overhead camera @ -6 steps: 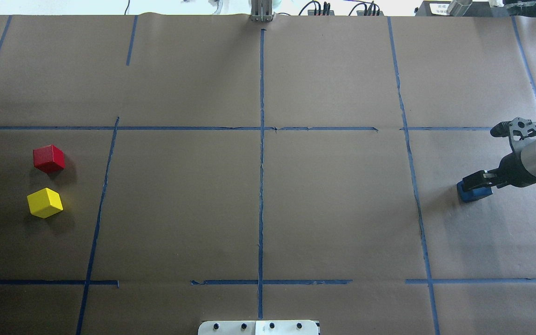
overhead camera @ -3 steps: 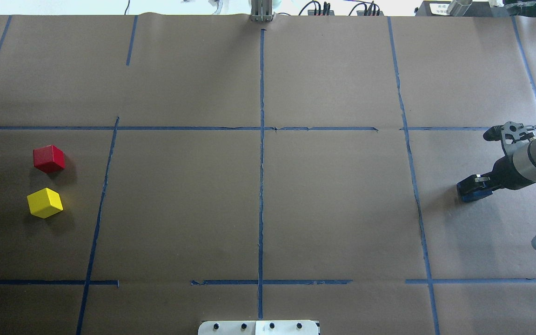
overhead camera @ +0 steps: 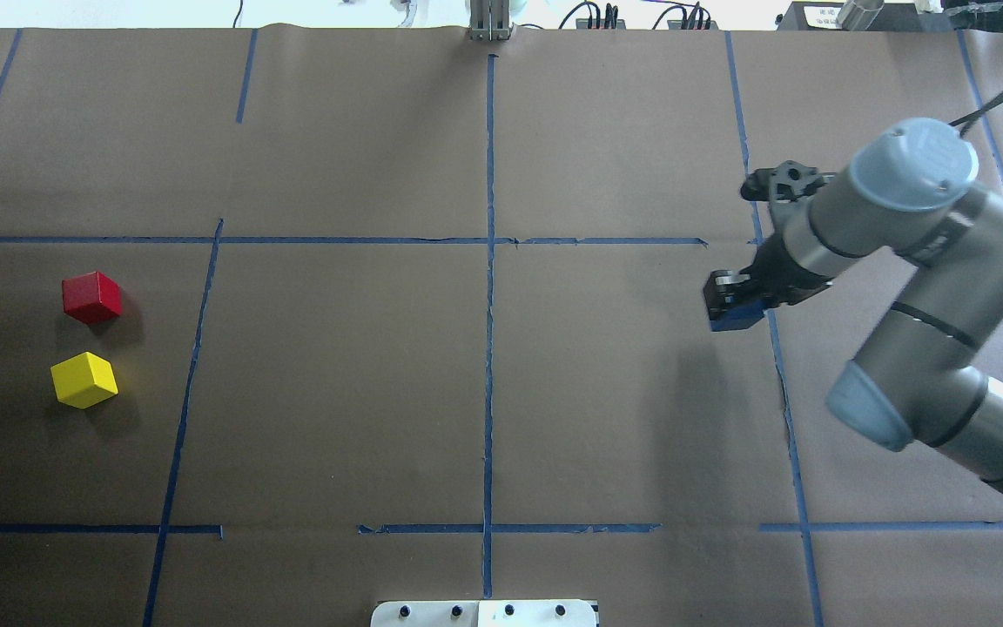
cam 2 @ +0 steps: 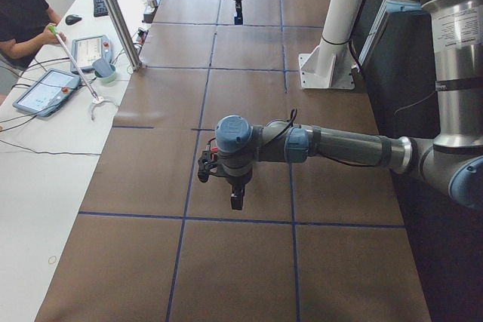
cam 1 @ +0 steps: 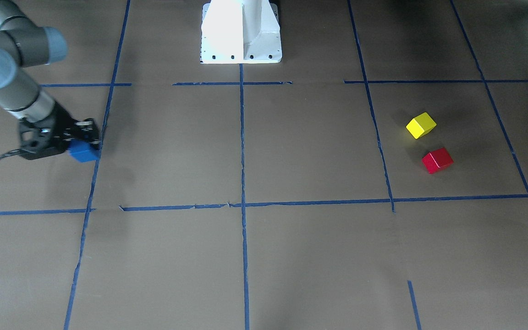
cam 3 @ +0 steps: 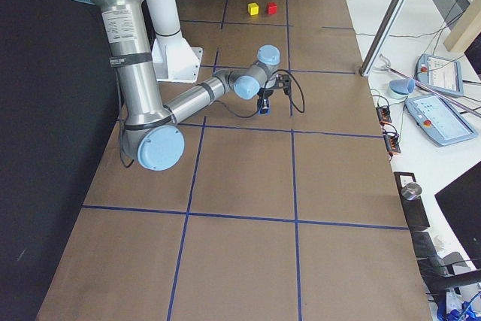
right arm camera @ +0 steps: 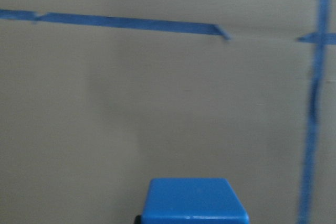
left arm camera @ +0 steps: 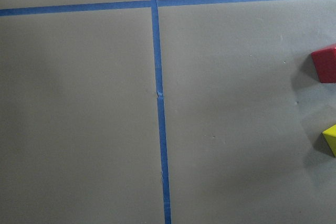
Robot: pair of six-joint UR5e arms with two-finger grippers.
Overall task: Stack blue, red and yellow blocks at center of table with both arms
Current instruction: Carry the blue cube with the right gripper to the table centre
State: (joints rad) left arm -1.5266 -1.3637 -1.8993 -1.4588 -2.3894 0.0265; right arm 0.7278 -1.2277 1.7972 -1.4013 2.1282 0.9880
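Swinging in from the counter's (overhead camera: 336, 409) right edge, the right hand (overhead camera: 730, 305) has carried the small, square-edged plastic blue block (overhead camera: 738, 320) toward the middle. It now sits just past the long blue tape line (overhead camera: 767, 348) that it was well outside half a second ago. The red block (overhead camera: 91, 297) and yellow block (overhead camera: 84, 380) have not shifted.

The blue block is a plain cube of saturated blue with crisp edges and a faint sheen along its front rim in the right wrist view (right arm camera: 191, 201). Its top face reads lighter than its sides.

The right hand is clenched on it, dark fingers pressing opposite faces, and the cube's lower part shows below them in the front-facing view (cam 1: 84, 152). The cube hangs clear of the brown paper, with its shadow falling apart from it on the counter. It is right of centre and far from the other two cubes, which rest near each other at the left end.

The left hand (cam 2: 236, 201) points down over bare paper, but I cannot tell whether its fingers are parted.
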